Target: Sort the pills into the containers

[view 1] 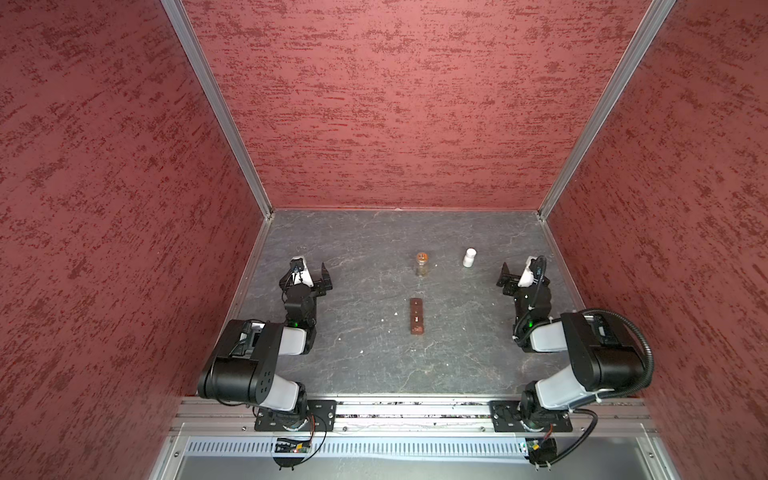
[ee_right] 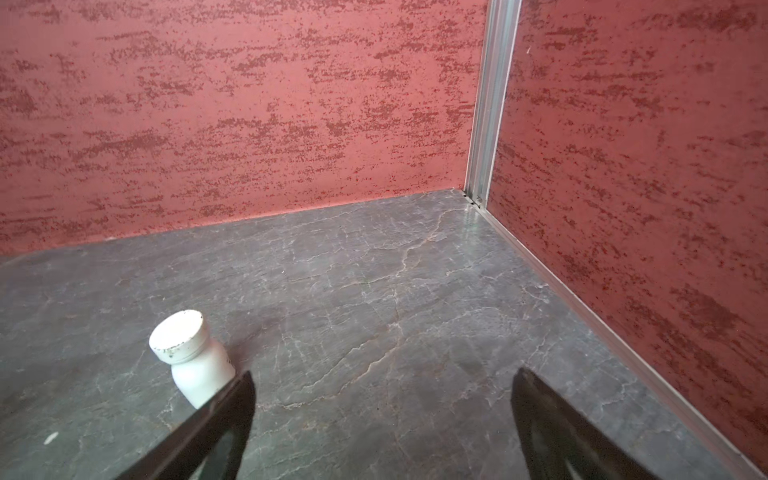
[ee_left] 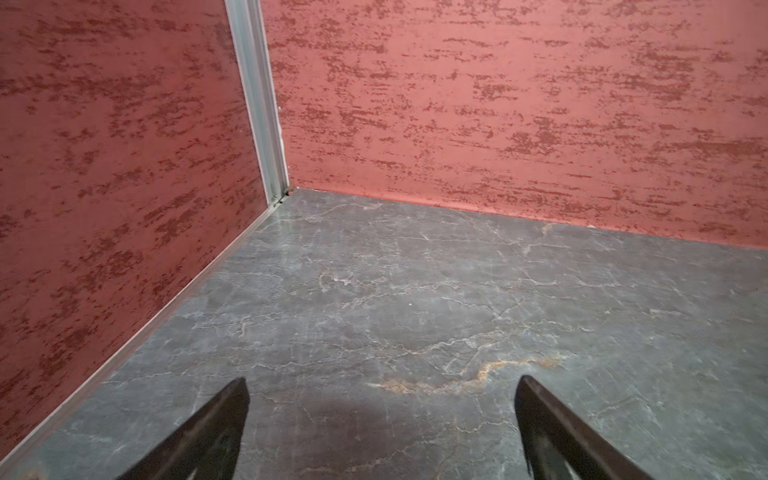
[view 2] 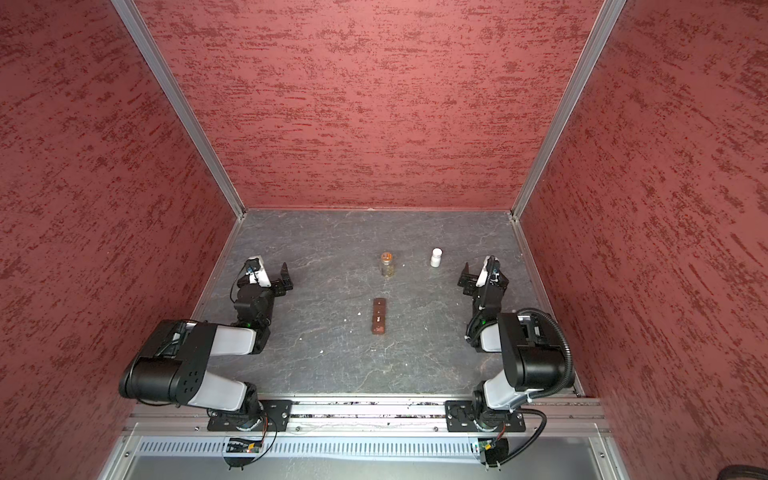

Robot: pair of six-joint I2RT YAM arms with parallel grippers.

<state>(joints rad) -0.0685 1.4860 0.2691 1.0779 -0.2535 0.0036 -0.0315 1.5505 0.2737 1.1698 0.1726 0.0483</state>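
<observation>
Containers (view 1: 417, 316): one narrow dark-brown strip box, flat at mid-tabletop (view 1: 453, 374), long side running away from the arm bases, well apart from both hands. White marks on top, too small to read; cannot tell whether the compartments stand open or shut. A few white specks (view 1: 382, 319) on the tabletop to its left, too small to identify. Beyond the strip, an upright amber bottle (view 1: 422, 264) with an orange cap; to the right of that, an upright white bottle (ee_right: 191, 357), its base cut off behind a finger in the right wrist view. Left hand (ee_left: 382, 379) spread wide over bare tabletop, gripping nothing. Right hand (ee_right: 384, 372) likewise spread wide and empty, near the white bottle, which stands outside the jaws.
</observation>
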